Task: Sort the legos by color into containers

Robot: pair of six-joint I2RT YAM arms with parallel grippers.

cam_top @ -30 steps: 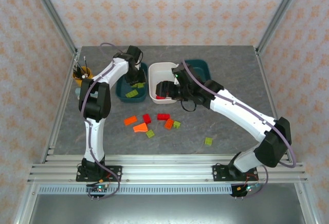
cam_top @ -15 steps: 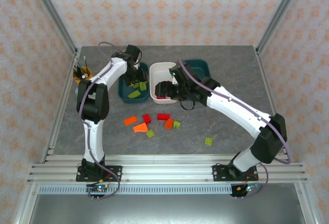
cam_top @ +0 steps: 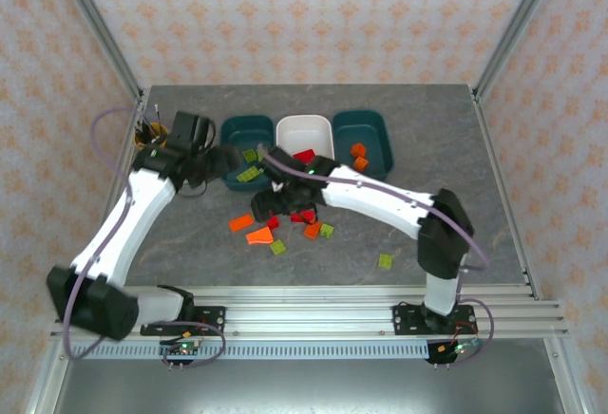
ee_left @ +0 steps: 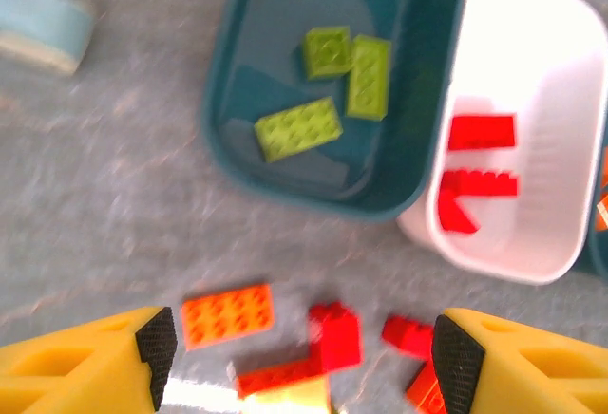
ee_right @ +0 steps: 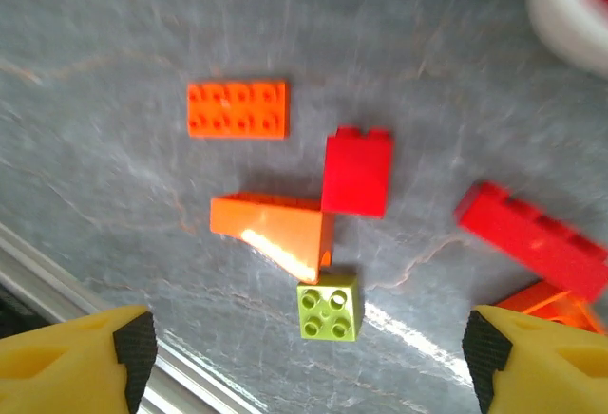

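Three containers stand in a row at the back: a left teal tray (cam_top: pixel 237 130) with lime legos (ee_left: pixel 298 129), a white tray (cam_top: pixel 304 133) with red legos (ee_left: pixel 481 132), and a right teal tray (cam_top: pixel 372 129) with orange legos (cam_top: pixel 358 155). Loose legos lie in front of them: an orange plate (ee_right: pixel 237 110), a red brick (ee_right: pixel 357 172), an orange slope (ee_right: pixel 275 229), a lime square (ee_right: pixel 329 307) and a long red brick (ee_right: pixel 532 238). My left gripper (cam_top: pixel 228 159) hovers open at the left teal tray's near edge. Open too, my right gripper (cam_top: pixel 272 203) hangs over the loose pile.
A yellow pen cup (cam_top: pixel 152 134) stands at the back left, close to my left arm. One lime brick (cam_top: pixel 385 261) lies apart at the front right. The aluminium rail (cam_top: pixel 304 305) runs along the table's near edge.
My left gripper opened and pulled back from inside the left teal tray to its near edge. My right gripper left the white tray, opened wider and moved down over the loose legos.
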